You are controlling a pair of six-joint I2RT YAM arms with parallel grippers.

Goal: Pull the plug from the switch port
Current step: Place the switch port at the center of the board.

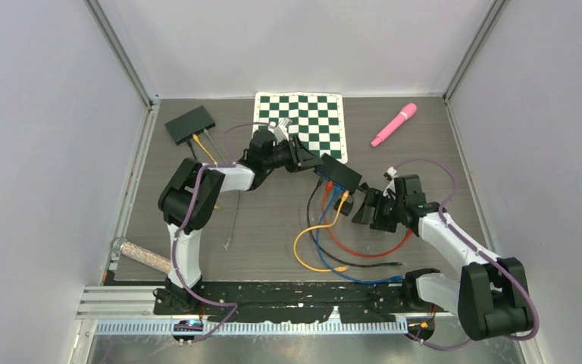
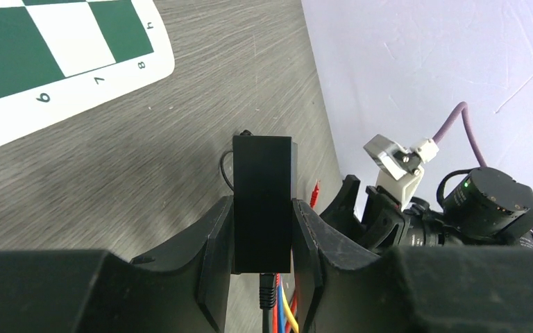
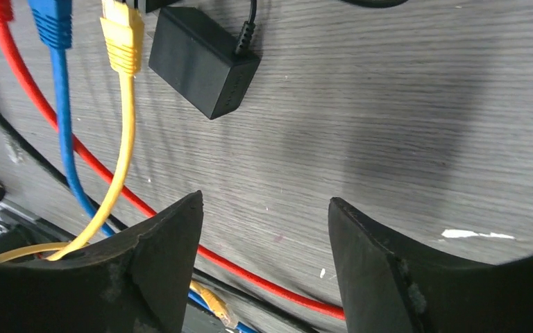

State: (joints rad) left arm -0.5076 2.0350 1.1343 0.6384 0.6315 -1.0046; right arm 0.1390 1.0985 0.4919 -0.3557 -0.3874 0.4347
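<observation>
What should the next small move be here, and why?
Probably ease the right hand forward and to its left until it straddles the yellow plug, the nearest one in its view. The left hand clamps the switch, steadying it, while the right hand is open, empty and short of that plug.

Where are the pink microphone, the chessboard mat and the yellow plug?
pink microphone (image 1: pixel 393 125): top external view, middle of its body.
chessboard mat (image 1: pixel 314 125): top external view, centre of its green and white squares.
yellow plug (image 3: pixel 122 41): right wrist view, on its ribbed boot.
</observation>
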